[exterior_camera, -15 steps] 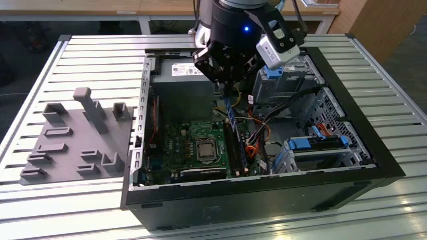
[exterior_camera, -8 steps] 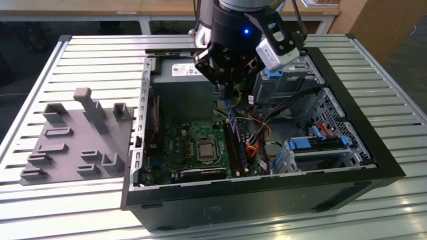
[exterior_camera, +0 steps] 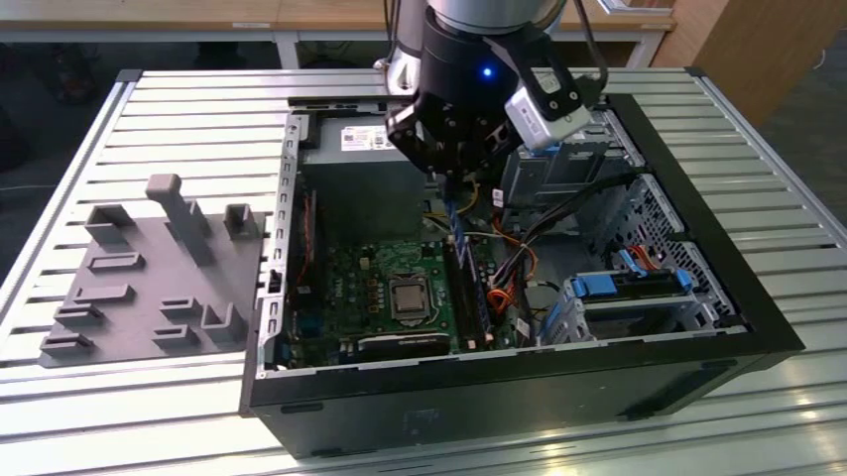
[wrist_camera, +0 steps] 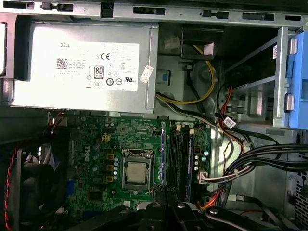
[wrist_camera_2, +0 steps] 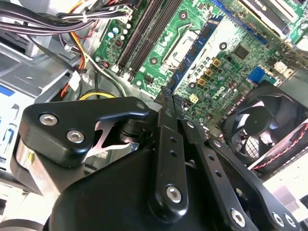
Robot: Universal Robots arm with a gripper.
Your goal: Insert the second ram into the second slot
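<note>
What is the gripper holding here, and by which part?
The gripper holds the second ram, pinched at its upper end; the rest hangs toward the motherboard. The exact contact spot is hidden.

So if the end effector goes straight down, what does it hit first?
Probably the memory slots on the motherboard. The end effector points down into the computer case, and the second ram it grips would touch them first, though depth is hard to judge.
</note>
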